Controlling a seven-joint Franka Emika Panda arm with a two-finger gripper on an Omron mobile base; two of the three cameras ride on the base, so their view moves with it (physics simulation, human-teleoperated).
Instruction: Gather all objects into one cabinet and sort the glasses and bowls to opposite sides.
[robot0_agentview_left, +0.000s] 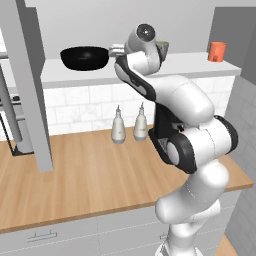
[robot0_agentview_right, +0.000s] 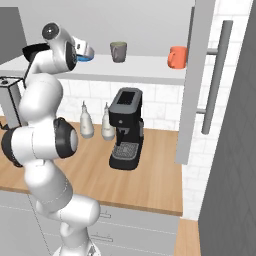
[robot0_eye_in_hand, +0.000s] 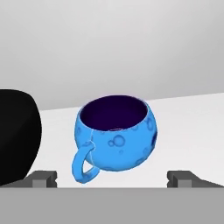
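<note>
Standing upright on the pale shelf board (robot0_eye_in_hand: 188, 118) of the cabinet (robot0_agentview_left: 227, 22), the blue bowl (robot0_eye_in_hand: 116, 133) is seen in the hand view between the two dark tips of the pincer (robot0_eye_in_hand: 114, 178), which are spread wide and touch nothing. A dark inside and a looped handle on its near left are shown by the bowl. Just beside the blue bowl, on its left in that view, the black bowl (robot0_eye_in_hand: 16, 135) is seen, the two apart by a narrow gap.

In the left base view the black bowl (robot0_agentview_left: 85, 57) is found on the same board, left of the raised hand, and the red glass (robot0_agentview_left: 217, 51) well apart from it toward the right end. In the right base view the blue bowl (robot0_agentview_right: 85, 56) is partly hidden by the hand; the grey-green cup (robot0_agentview_right: 118, 51) is placed near it on its right, and the red glass (robot0_agentview_right: 177, 56) farther right again.

On the desk (robot0_agentview_left: 100, 175) below the blue bowl, two white bottles (robot0_agentview_left: 118, 127) and a coffee machine (robot0_agentview_right: 127, 127) are stood against the tiled wall.
</note>
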